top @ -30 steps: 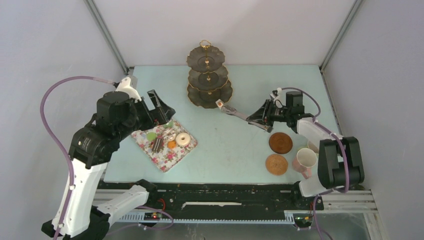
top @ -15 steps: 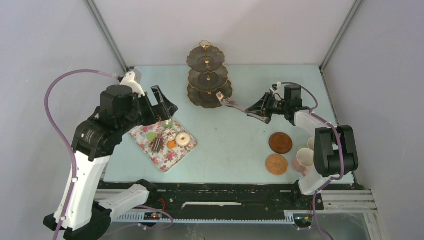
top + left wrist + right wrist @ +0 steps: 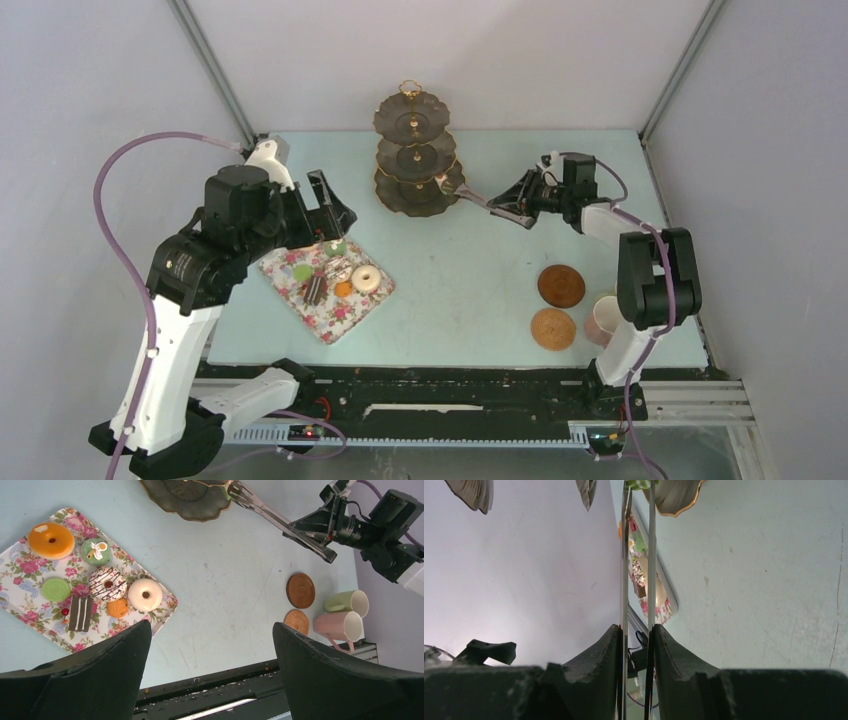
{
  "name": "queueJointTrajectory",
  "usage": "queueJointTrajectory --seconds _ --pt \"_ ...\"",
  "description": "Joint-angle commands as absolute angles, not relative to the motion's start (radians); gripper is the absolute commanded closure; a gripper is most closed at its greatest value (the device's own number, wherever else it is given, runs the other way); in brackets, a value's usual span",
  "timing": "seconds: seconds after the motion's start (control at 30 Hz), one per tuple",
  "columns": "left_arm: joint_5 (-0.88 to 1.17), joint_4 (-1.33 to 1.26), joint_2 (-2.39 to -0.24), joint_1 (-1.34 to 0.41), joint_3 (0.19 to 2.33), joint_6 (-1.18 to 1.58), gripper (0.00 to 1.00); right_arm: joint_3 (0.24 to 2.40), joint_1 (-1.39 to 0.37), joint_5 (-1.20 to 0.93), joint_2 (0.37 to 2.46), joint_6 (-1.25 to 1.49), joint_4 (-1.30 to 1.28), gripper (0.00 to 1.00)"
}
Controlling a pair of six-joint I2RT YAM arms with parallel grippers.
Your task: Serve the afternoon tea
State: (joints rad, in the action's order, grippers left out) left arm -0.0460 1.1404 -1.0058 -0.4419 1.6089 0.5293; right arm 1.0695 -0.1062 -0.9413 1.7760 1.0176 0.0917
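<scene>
top external | right tool clamped on tongs at stand | left tool apart, near cakes

Light's soft and even on my feed, and the pale table is bright with only faint shadows. Top view's sharp. Up close, the left gripper and right gripper go dark and blurry.

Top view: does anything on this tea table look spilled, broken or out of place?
Nothing looks spilled or broken. The pink cup and green cup sit beside the coasters, not on them; cakes lie neatly on the floral tray.
</scene>
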Motion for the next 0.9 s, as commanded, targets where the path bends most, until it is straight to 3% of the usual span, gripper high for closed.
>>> queueJointTrajectory --seconds 0.0,0.87 --pt "-0.041 1.138 -0.999 -0.437 1.629 0.496 0.02 1.145 -0.113 -0.946 1.811 1.035 0.093 0.77" --pt "-0.044 1.140 -1.019 -0.437 1.645 0.465 0.01 1.311 -0.133 -0.937 1.997 1.098 0.005 0.69"
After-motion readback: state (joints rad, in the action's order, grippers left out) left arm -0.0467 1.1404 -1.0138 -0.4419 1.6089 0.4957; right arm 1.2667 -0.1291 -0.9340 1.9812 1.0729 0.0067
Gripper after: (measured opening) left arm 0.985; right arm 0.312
